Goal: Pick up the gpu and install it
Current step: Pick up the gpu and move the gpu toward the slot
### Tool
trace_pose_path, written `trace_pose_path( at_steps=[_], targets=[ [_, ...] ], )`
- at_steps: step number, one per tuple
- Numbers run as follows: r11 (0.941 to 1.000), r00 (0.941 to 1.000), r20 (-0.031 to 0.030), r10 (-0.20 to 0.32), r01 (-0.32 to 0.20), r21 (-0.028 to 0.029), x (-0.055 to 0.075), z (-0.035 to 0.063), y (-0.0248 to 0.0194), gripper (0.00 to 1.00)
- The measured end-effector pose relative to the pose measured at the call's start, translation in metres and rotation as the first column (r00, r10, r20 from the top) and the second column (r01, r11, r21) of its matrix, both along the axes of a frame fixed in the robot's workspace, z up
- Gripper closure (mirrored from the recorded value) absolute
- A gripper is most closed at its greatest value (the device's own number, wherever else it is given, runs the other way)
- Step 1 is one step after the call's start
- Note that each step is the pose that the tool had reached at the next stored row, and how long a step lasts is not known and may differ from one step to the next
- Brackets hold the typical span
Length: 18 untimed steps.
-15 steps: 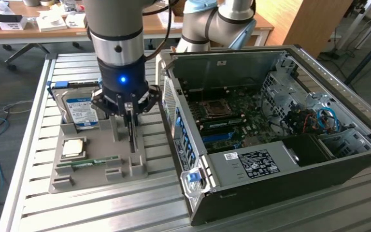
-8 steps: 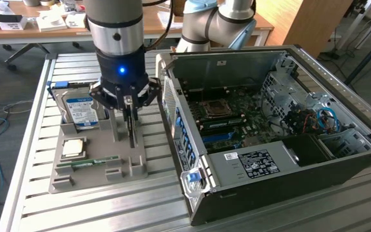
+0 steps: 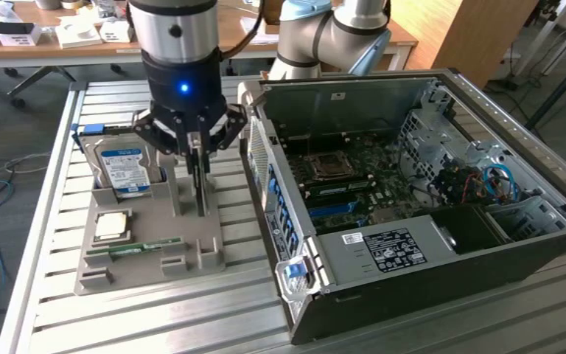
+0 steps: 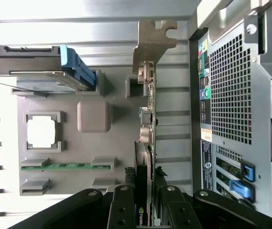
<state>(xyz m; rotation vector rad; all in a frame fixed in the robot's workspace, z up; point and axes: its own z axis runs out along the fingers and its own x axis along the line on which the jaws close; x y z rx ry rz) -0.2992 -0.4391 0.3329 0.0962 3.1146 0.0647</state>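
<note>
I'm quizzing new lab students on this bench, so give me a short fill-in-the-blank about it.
The hand is closed on the ____, which is held up above the gray holder.
The hard drive carries a ____ label.
The memory stick is coloured ____.
Missing words: gpu; blue; green.

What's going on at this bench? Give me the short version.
The robot arm's hand is closed on the gpu, which is held up above the grey holder tray beside the open computer case. The card is not yet in the case. The hard drive and the memory stick sit in their places on the tray.
</note>
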Motion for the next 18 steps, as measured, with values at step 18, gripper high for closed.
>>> trace_pose_path(
  at_steps=[18],
  targets=[
    [1.0000,1.0000,0.0000,0.000,0.000,-0.0001,0.001,0.0520,0.0000,0.74]
  ],
)
